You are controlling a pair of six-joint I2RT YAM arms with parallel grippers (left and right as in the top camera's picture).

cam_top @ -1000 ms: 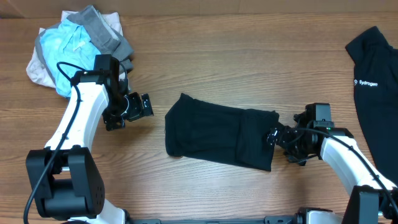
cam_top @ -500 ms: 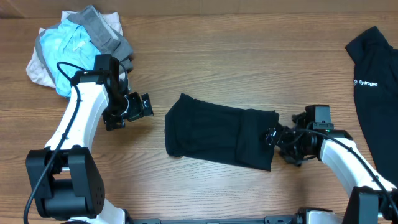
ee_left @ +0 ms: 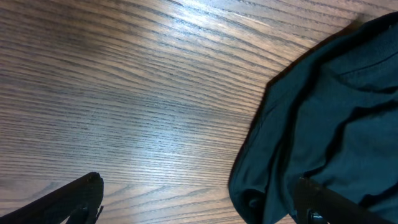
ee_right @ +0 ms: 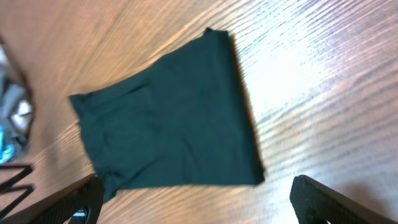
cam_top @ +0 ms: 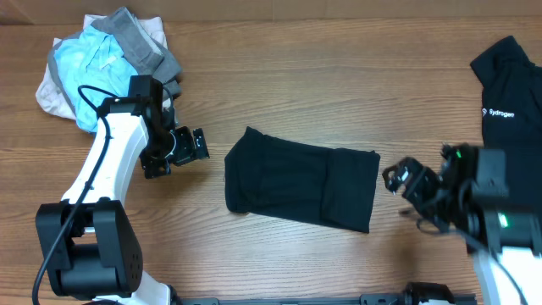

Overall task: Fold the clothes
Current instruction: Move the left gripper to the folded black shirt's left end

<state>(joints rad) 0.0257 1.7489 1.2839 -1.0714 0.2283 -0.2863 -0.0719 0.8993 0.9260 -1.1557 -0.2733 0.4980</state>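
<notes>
Clothes [cam_top: 301, 186] sit mid-table [cam_top: 296, 76], one plain black piece lying flat as a rough rectangle, long side running left to right; no print on show, and I can't pick out any tag from here. On the right part a doubled layer shows as a step in the cloth; the left end looks a bit rumpled in the left wrist view.

By my read this is soft, light, limp stuff; it should drape and sag the moment it's lifted, and it may skate on that smooth wood. The best hold looks like a pinch at a corner or along a short edge, catching every layer so nothing peels open.

Right gripper [cam_top: 396, 180] hangs just beside the right edge, not touching, jaws wide and empty. Left gripper [cam_top: 196, 144] sits near the left end, apart from the clothes, jaws spread wide too.

A light-blue and grey bundle [cam_top: 102, 59] and a lettered black garment [cam_top: 512, 127] lie well apart.
</notes>
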